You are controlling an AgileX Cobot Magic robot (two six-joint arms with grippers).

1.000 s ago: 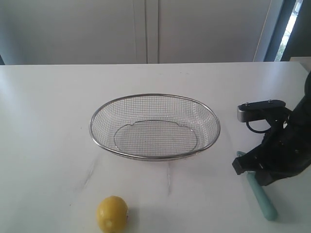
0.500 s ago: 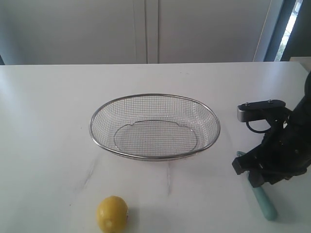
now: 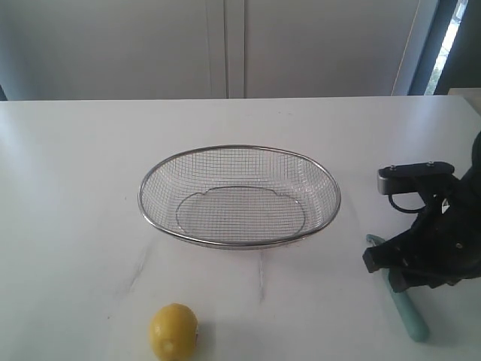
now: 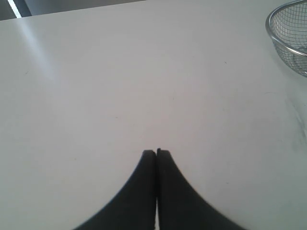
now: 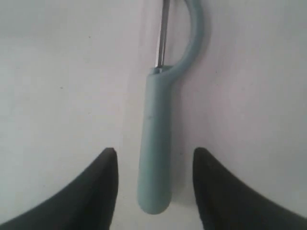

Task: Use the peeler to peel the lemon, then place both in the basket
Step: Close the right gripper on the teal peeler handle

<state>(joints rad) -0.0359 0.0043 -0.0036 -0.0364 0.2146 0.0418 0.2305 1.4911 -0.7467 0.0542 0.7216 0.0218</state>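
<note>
Two grippers we inspected, taking the scene from left to right. The left gripper (image 4: 156,152) hung over bare white table (image 4: 96,72) with its fingers pressed together and nothing between them. Only an arc of the basket (image 4: 290,33) showed at the edge of its wrist view. We could not find this arm in the exterior view.

The lemon (image 3: 173,332) lay at the near edge of the table, left of centre, unpeeled as far as we could see and well apart from both grippers. The basket stood mid-table, farther back, and held nothing.

At the right, on the near side, the peeler (image 5: 156,143) lay flat on the table, apart from the basket. The right gripper (image 5: 154,151) stood over its handle with the fingers spread, one on either side, neither touching it in the wrist view.

We judged the step in hand to be the pick-up of the peeler, with peeling not begun. The next move called for a squeeze across the slim handle, low to the surface, then a level lift. The lemon would then need fetching.

In the exterior view the gripper body covered the middle of the peeler, leaving only a teal tip and the handle end visible. The head ran out of the wrist view. We could not tell how high the fingertips sat above the table.
</note>
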